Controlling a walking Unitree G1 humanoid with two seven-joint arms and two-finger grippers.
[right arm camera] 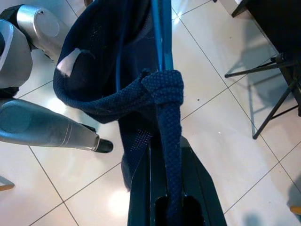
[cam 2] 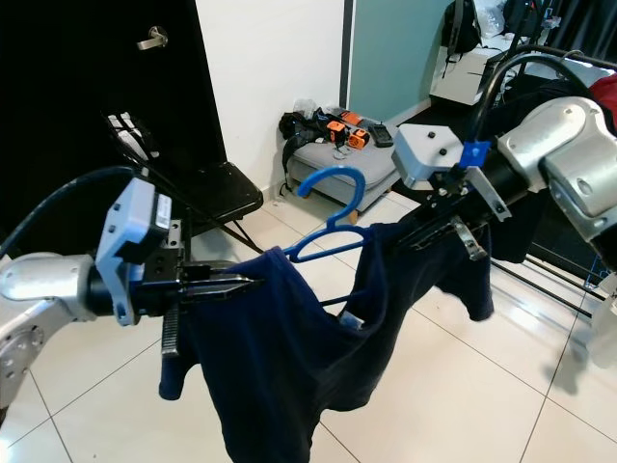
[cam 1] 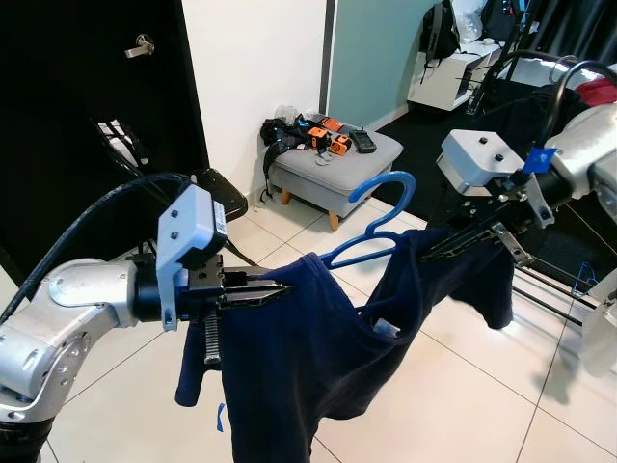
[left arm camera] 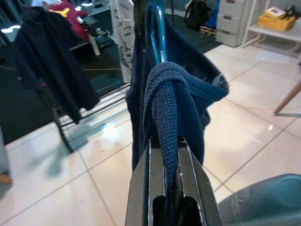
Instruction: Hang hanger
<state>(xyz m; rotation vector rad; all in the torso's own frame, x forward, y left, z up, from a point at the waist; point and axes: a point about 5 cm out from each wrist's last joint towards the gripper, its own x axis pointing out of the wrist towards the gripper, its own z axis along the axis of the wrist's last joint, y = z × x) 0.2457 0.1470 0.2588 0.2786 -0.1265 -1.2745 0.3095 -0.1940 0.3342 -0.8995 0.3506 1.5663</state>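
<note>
Hanger [cam 1: 371,227] is blue plastic, up in mid-air between the two arms with a navy knit shirt [cam 1: 318,347] draped over it, hook poking up toward the footstool. So it's not hanging on anything, just held above the white tile floor [cam 1: 463,386].

Starting on the left: black door [cam 1: 77,106] with a silver lever handle [cam 1: 141,44], and a black folding chair [cam 2: 207,188] parked in front of it. The left tool [cam 1: 273,288] sits at the shirt's left shoulder, its fingers [left arm camera: 188,179] pressed together on a fold of the knit fabric; the left wrist view shows the rolled edge sandwiched right between them, with the hanger's blue bar running off behind it.

In the middle the shirt sags down in a big loop, a white neck tag [cam 1: 386,329] showing inside the collar. Behind that is a grey footstool [cam 1: 337,164] on wooden legs against the white wall, with orange-and-black gadgets [cam 1: 326,136] piled on top.

Over on the right, the right tool [cam 1: 436,250] is pinching the other shoulder the same way, fingers [right arm camera: 197,188] clamped on a knotted-looking bunch of the knit beside the hanger bar. Past it there's a clothes rack [cam 1: 559,260] with dark garments [cam 1: 525,106] on it, plus white shelving [cam 1: 453,77] further back.
</note>
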